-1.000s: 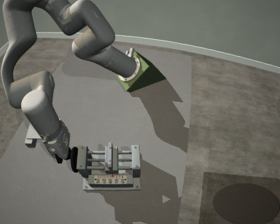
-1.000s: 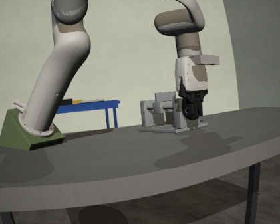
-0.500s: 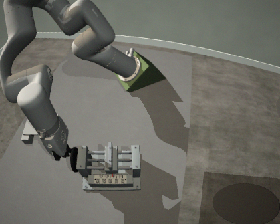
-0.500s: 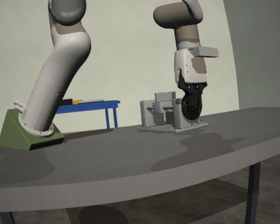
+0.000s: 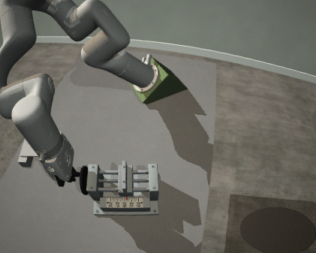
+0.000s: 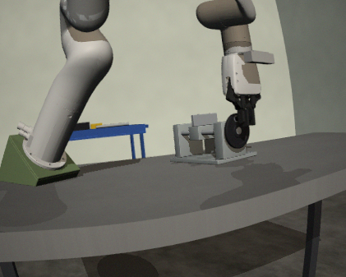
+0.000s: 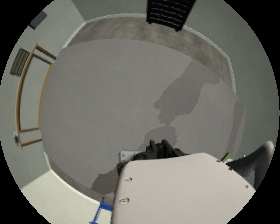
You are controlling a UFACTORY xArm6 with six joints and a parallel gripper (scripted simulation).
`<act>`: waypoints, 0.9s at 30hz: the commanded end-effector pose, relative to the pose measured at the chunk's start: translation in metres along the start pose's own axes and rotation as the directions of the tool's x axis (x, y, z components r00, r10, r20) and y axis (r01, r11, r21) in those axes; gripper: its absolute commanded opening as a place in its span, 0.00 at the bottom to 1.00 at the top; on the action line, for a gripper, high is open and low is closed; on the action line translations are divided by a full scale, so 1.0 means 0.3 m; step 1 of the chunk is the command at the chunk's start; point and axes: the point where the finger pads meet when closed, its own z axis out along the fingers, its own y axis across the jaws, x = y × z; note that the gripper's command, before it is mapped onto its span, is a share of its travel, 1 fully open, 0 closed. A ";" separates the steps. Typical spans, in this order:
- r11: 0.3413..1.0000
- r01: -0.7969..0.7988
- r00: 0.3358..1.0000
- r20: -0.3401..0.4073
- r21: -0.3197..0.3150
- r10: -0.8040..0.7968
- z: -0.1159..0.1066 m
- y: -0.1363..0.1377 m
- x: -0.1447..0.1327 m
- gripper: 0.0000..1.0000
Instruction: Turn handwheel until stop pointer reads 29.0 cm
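claw [image 6: 246, 113] | nearly closed, clamped on handwheel [image 6: 237, 132] crank handle | at wheel's upper rim

Setting: a workshop or robotics test cell. Evidence: a grey curved workbench [image 6: 201, 211] on metal legs, with an industrial arm bolted to a green wedge pedestal [image 6: 12, 162] at 9 o'clock. A blue bench [image 6: 111, 131] holding stock stands behind, at 11 o'clock. Walls are bare but for dark grilles.
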 end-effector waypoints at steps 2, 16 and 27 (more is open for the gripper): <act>1.000 0.000 1.000 -0.001 -0.001 0.000 -0.002 -0.025 0.001 0.06; 1.000 0.000 1.000 -0.001 -0.001 0.000 0.048 -0.105 0.001 0.06; 1.000 0.000 1.000 -0.001 -0.001 0.000 0.124 -0.117 0.001 0.06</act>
